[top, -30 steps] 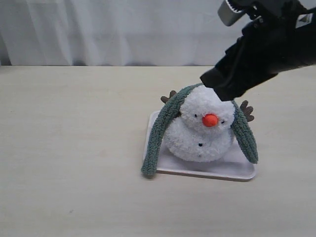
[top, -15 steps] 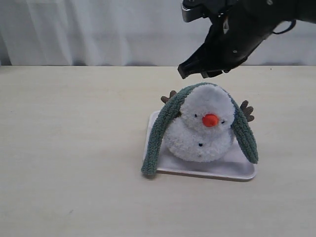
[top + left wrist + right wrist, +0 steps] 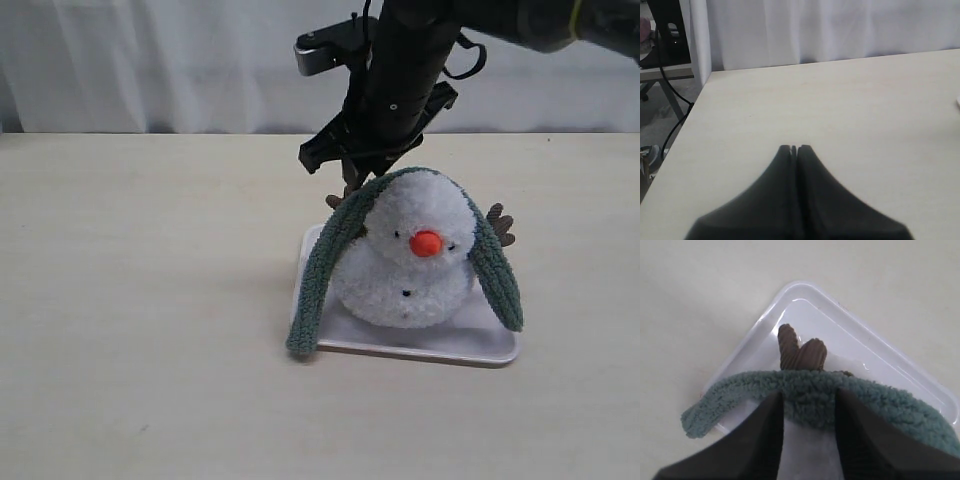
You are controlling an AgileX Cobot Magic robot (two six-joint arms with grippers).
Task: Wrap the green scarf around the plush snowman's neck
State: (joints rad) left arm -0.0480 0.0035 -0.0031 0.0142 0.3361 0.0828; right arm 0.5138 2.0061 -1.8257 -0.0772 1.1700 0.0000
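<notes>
— There, the right arm has swung across! A second ago it was hanging over the plush snowman (image 3: 415, 265) by the far side of the head, and now it has come down behind the other shoulder.

— And the right claw (image 3: 807, 395)?

— It was spread wide and has pulled in. In the wrist view its two fingers sit either side of the green scarf (image 3: 325, 250), and the fleece fills the gap, but I'd call that a hover over the scarf, not yet a pinch, just above the brown twig arm (image 3: 800, 352).

— Has the scarf itself moved?

— Not that I can see. It is still draped over the top of the head, with one end hanging down each side. The near end trails over the rim of the white tray (image 3: 480, 345) onto the tabletop (image 3: 150, 300). Nothing has crossed the snowman's neck (image 3: 372, 248) yet.

— So this is the start of the wrap?

— I'd say so. Once that side is gripped, it could be drawn forward and across under the orange nose. The snowman may tip if the pull is sharp.

— And the left claw (image 3: 794, 149)?

— Clenched on nothing, hovering over bare tabletop well away.
</notes>
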